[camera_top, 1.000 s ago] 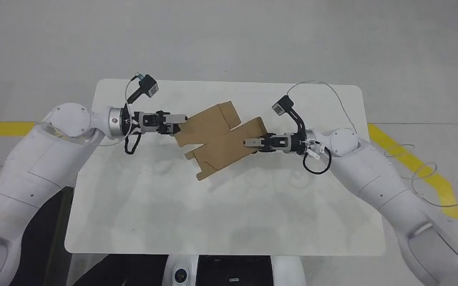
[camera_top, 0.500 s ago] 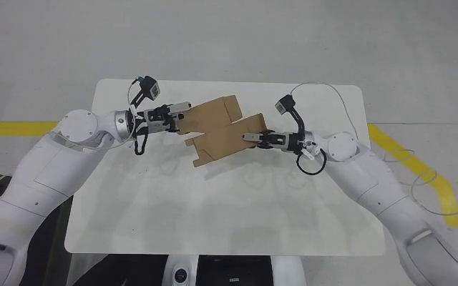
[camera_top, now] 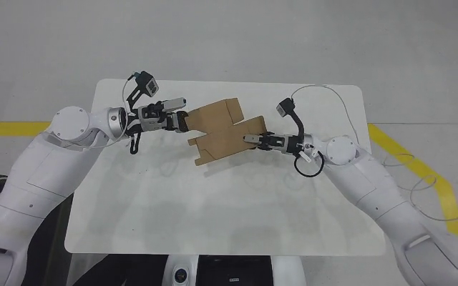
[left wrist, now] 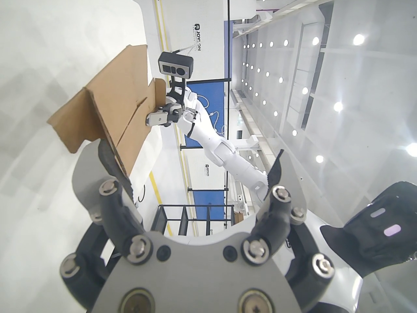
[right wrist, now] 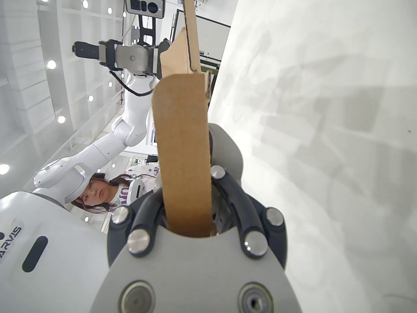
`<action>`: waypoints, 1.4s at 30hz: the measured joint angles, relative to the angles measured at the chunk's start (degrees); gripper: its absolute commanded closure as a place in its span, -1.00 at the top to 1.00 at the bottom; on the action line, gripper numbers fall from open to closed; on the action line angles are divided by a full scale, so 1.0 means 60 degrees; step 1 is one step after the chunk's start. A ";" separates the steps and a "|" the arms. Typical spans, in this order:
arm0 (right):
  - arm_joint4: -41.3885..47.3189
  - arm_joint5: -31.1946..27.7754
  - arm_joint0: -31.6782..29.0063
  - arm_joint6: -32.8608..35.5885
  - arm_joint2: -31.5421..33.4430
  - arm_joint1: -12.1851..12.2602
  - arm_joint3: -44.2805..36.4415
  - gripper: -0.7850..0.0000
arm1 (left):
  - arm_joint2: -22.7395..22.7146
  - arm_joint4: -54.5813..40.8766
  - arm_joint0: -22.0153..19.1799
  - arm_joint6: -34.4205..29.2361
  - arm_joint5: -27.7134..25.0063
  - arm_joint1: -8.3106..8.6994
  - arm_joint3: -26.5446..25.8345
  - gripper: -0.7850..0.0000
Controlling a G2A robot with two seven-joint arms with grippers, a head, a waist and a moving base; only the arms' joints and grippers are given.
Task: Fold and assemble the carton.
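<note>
The carton point(camera_top: 218, 132) is a brown corrugated blank. It is mostly flat, with cut flaps along its edges and one crease bent up, so that two panels meet at an angle. It hangs over the far middle of the table point(camera_top: 143, 214), strung between my two arms. I cannot tell whether any corner touches the surface. Its long axis runs crosswise from my left side to my right, slanted so the right end of each panel edge sits a little farther from me. My left tool point(camera_top: 184, 121) is spread wide at the carton's left edge, and the cardboard lies against one side of it without being pinched. My right tool point(camera_top: 250, 139) is closed on a narrow flap at the carton's right end. The flap runs straight down into its throat.
</note>
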 measured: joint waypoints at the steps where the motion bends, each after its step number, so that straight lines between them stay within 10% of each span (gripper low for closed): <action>1: -0.0035 0.0016 -0.0012 0.0006 0.0021 -0.0013 -0.0028 -1.00 | -0.0056 0.0026 0.0027 0.0004 -0.0006 -0.0002 -0.0044 1.00; 21: -0.0512 0.0084 -0.0326 0.0203 0.0668 -0.0210 -0.0351 -1.00 | -0.0263 0.1307 0.0333 0.0459 0.0254 -0.0358 0.0017 1.00; 24: -0.0557 0.0109 -0.0362 0.0243 0.0746 -0.0241 -0.0354 -1.00 | -0.0296 0.1419 0.0373 0.0449 0.0298 -0.0406 0.0068 0.51; 42: -0.0980 0.0329 -0.0551 0.0435 0.1159 -0.0392 -0.0367 -1.00 | -0.0400 0.2452 0.0539 0.0329 0.0689 -0.0659 0.0391 -0.22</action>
